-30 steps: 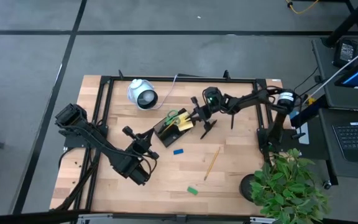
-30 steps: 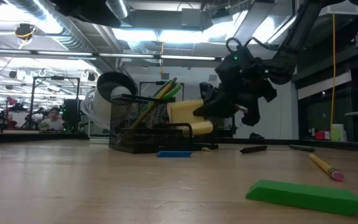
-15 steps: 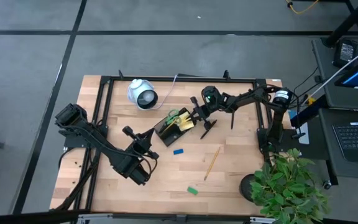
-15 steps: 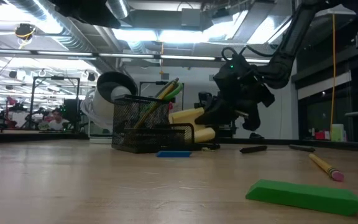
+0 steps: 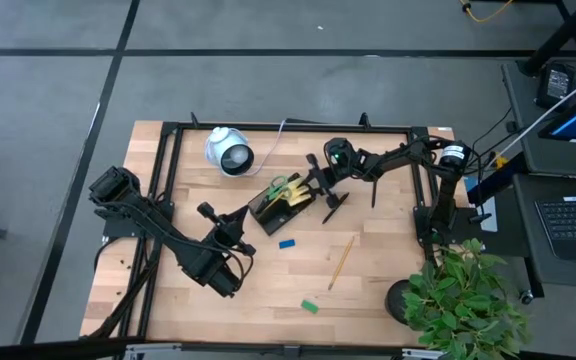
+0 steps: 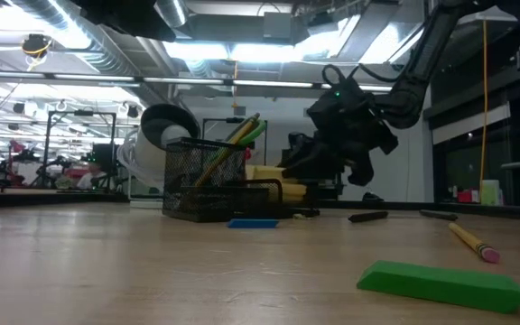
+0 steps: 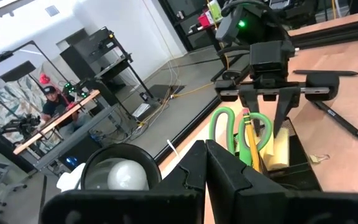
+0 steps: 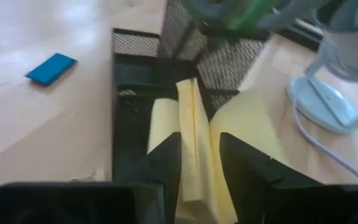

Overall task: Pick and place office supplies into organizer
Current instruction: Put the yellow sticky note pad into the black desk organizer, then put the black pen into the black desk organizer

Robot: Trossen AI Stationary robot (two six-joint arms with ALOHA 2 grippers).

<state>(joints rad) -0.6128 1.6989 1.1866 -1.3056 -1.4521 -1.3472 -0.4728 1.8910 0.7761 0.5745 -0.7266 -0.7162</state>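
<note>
The black mesh organizer [image 5: 271, 207] [image 6: 213, 185] stands mid-table, with green-handled scissors [image 5: 280, 186] [image 7: 222, 124] and a pencil [image 7: 251, 138] upright in its cup. My right gripper [image 5: 311, 191] [image 8: 197, 177] is at its right end, opening around the yellow sticky-note pad [image 5: 296, 200] [image 6: 264, 172], which is down in the low tray. My left gripper [image 5: 236, 220] [image 7: 204, 165] waits shut just left of the organizer. On the wood lie a blue block [image 5: 286, 243], a green block [image 5: 310, 307] [image 6: 445, 282], a pencil [image 5: 341, 262] and a black pen [image 5: 334, 207]. My right gripper is letting go of the sticky-note pad between its two fingers [image 8: 166, 158], which come slanting down from the table's right. The fingers are on the pad's upper edge [image 8: 194, 134], and the pad stands on edge. Its sheets splay apart, and its lower part [image 8: 166, 118] is inside the organizer's low tray.
The white round device [image 5: 229, 152] with its cable sits beyond the organizer toward the far left. A second dark pen [image 5: 373, 190] lies right of my right arm. A potted plant [image 5: 463, 300] stands at the near right corner. People and benches show in the room behind.
My right gripper has moved down and a little left toward the organizer, carrying the sticky-note pad. The pad, which was showing above the low tray's rim, has sunk into the tray, and only its top edge shows in the low view.
</note>
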